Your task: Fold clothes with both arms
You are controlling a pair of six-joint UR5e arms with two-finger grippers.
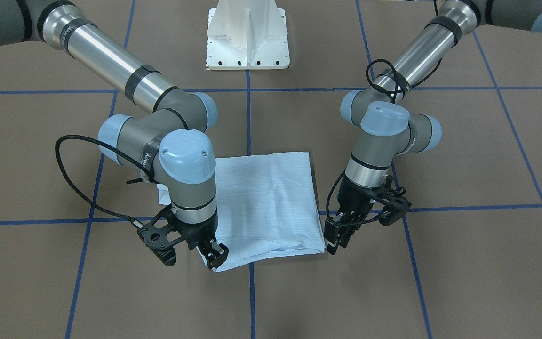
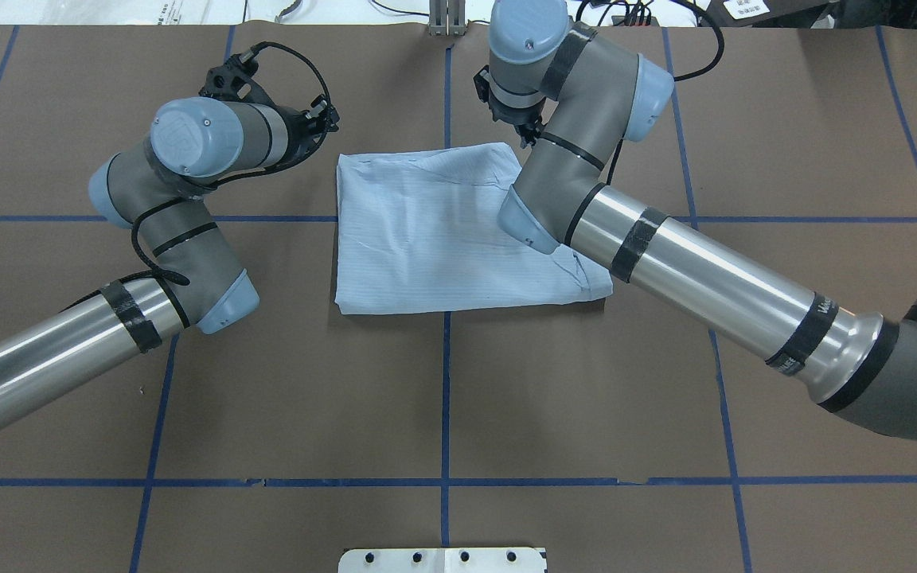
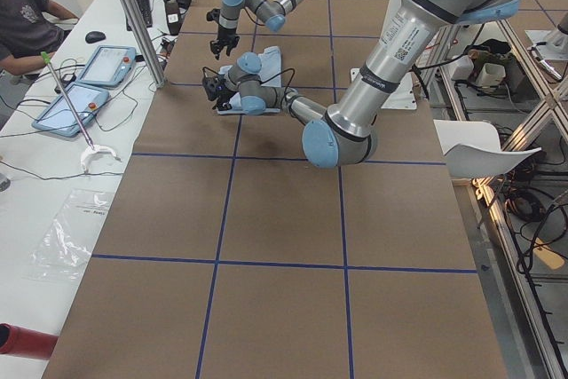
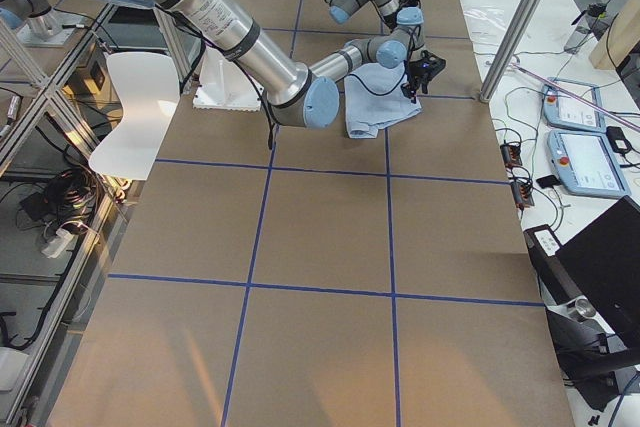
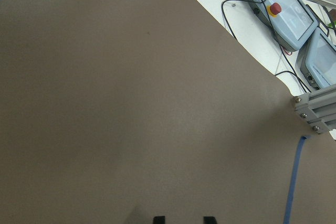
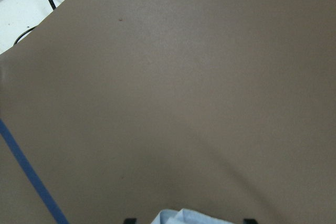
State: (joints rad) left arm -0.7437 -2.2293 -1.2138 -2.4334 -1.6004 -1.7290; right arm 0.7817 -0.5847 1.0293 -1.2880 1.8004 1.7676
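Observation:
The light-blue striped shirt [image 1: 271, 202] lies folded into a flat rectangle at the table's middle, also in the overhead view [image 2: 427, 231]. My right gripper [image 1: 215, 256] is low over the shirt's far corner from the robot; in the right wrist view its fingertips [image 6: 129, 220] stand wide apart with a bit of shirt corner [image 6: 181, 216] between them. My left gripper [image 1: 334, 242] is just beside the shirt's opposite far corner, over bare table. In the left wrist view its fingertips [image 5: 159, 219] stand a little apart with nothing between them.
The white pedestal base [image 1: 247, 37] stands behind the shirt. Blue tape lines [image 2: 444, 398] grid the brown table cover. Teach pendants [image 5: 286, 9] and cables lie on the white bench past the table's far edge, where a person [image 3: 22, 15] sits.

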